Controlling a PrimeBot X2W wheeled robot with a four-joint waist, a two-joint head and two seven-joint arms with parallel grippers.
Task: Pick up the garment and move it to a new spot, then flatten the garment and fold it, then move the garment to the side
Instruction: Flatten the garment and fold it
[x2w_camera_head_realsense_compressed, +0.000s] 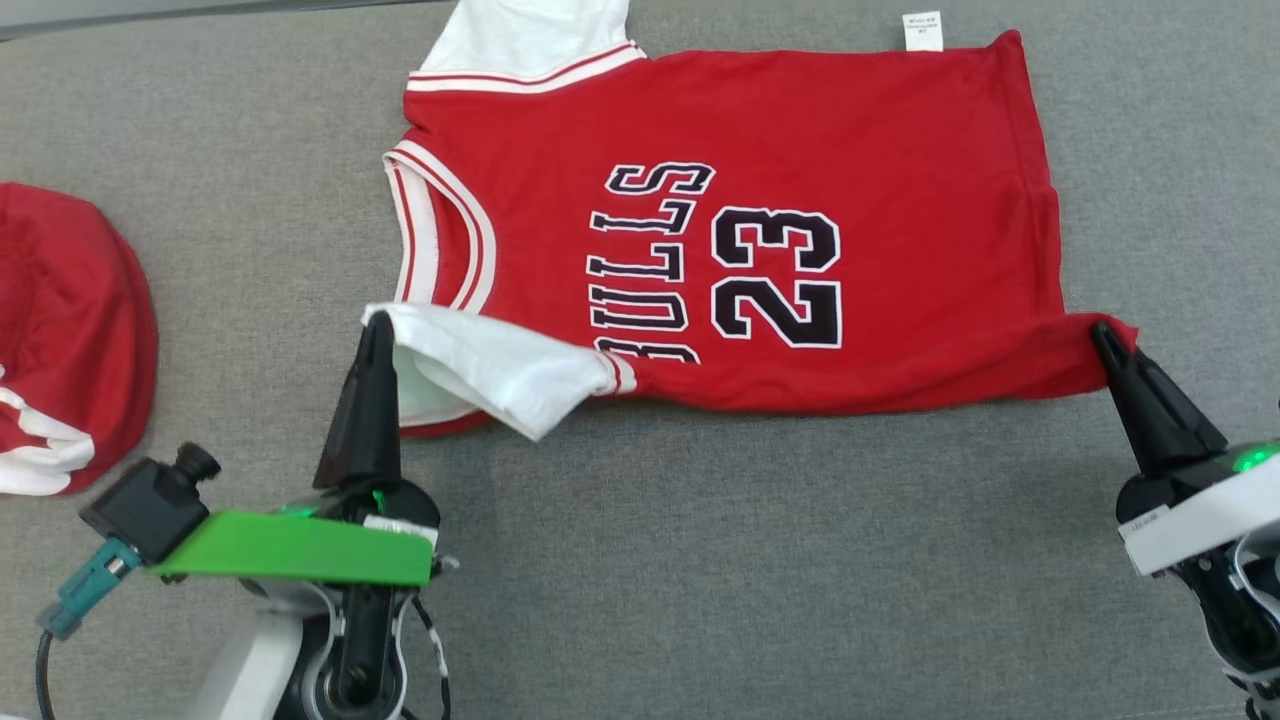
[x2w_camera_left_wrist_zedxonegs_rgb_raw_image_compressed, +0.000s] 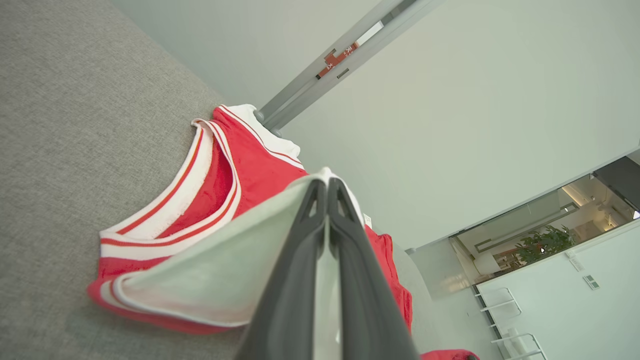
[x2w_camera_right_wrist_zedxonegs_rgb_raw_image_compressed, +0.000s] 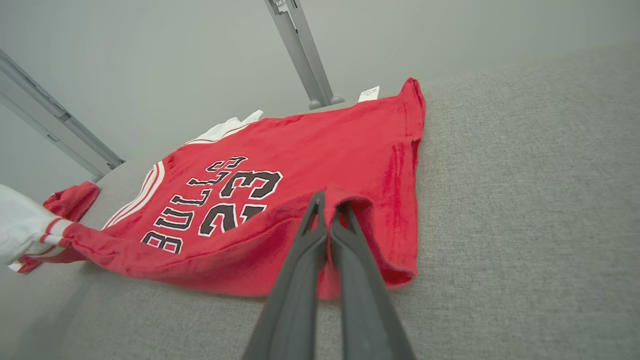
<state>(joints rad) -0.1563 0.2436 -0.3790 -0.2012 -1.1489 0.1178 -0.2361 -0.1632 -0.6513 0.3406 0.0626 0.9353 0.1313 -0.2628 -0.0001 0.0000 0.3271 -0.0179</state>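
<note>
left gripper (x2w_camera_head_realsense_compressed: 378, 328) clamps the white sleeve (x2w_camera_head_realsense_compressed: 480, 365), right gripper (x2w_camera_head_realsense_compressed: 1102, 338) the hem corner (x2w_camera_head_realsense_compressed: 1080, 340); the shirt (x2w_camera_head_realsense_compressed: 900, 180) stretches sideways between them, lying beyond

Grey woven fabric surface (x2w_camera_head_realsense_compressed: 700, 560) throughout. Pale wall (x2w_camera_right_wrist_zedxonegs_rgb_raw_image_compressed: 150, 60) with 2 grey metal rails (x2w_camera_right_wrist_zedxonegs_rgb_raw_image_compressed: 300, 50). Left wrist view, 4 o'clock: glass partition (x2w_camera_left_wrist_zedxonegs_rgb_raw_image_compressed: 500, 235), potted plant (x2w_camera_left_wrist_zedxonegs_rgb_raw_image_compressed: 544, 244) behind it.

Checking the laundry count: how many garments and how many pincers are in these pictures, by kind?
Garments: 2, the jersey and a red garment at the left.
Pincers: 2, the left pincer and right pincer, both shut on the jersey.
Total: 4.
</note>
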